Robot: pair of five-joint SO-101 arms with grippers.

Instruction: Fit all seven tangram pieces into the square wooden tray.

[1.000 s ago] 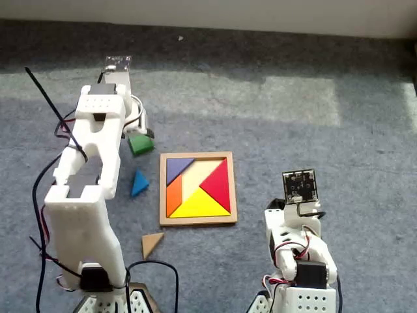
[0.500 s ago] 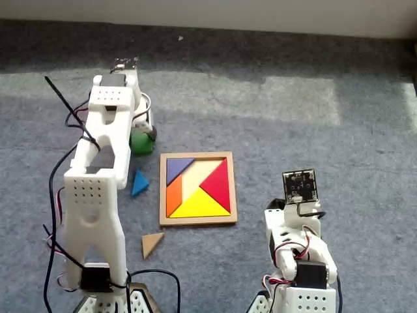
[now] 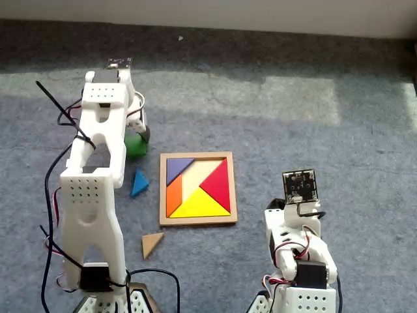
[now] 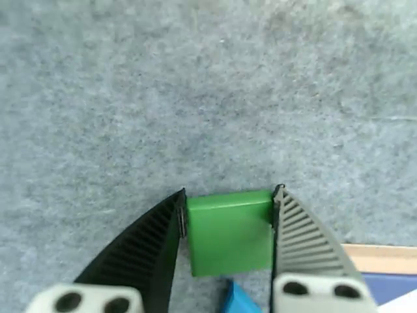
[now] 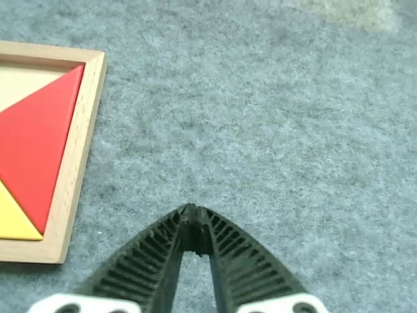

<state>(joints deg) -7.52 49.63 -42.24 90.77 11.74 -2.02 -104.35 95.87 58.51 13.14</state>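
Square wooden tray (image 3: pixel 195 222) holds a red triangle (image 3: pixel 218 186), yellow triangle (image 3: pixel 201 207), orange piece (image 3: pixel 174 195) and violet piece (image 3: pixel 177 168). My left gripper (image 4: pixel 230 191) pinches the green square block (image 4: pixel 229 231) at its ten o'clock; my right gripper (image 5: pixel 193 212), pressed together, sits at four o'clock.

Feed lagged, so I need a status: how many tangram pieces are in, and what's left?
Done: purple piece, orange piece, yellow piece and red piece lie in the tray. In hand: the left gripper grips the green piece. Left: that one, plus the blue triangle and tan triangle on the carpet.
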